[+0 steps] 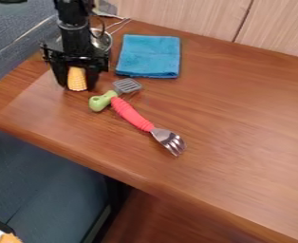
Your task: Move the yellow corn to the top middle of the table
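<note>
Yellow corn (77,79), kernel-textured surface, upper portion obscured, long axis roughly vertical in view, positioned toward the table's upper left.

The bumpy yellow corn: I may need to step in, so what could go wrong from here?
The corn could slip if the black two-finger gripper lacks a firm hold. The green-handled metal spatula lies close by and might get knocked. The folded blue cloth lies toward the top middle, so a low path might drag it.

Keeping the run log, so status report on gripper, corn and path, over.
Gripper closed on yellow corn. Corn at upper left of table, lift unclear. Blue cloth lies near top middle, possibly in the way.
</note>
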`<action>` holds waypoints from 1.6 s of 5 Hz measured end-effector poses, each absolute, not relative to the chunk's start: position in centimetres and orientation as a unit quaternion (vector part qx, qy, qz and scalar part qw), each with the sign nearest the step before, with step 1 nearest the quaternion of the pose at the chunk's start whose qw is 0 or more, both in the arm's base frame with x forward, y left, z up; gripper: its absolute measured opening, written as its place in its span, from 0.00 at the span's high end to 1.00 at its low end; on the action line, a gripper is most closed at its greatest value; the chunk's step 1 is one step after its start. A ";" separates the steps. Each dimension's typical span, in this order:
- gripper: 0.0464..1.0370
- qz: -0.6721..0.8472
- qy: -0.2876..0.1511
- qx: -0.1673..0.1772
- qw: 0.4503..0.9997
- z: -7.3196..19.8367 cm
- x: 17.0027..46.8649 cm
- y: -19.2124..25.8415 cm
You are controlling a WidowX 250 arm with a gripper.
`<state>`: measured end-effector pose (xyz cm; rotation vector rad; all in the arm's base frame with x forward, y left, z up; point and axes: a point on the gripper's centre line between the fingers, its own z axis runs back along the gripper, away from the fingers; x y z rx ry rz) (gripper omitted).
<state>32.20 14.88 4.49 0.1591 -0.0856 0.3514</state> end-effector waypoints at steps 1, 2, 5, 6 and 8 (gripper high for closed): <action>0.37 0.179 -0.042 0.077 0.980 4.5 32.2 14.8; 0.37 0.180 -0.042 0.073 0.980 4.5 32.3 14.7; 0.37 0.177 -0.102 0.050 0.978 11.1 33.5 12.5; 0.37 0.131 -0.128 0.022 0.983 13.3 36.0 8.2; 0.37 0.043 -0.119 -0.019 0.992 13.5 41.7 -1.3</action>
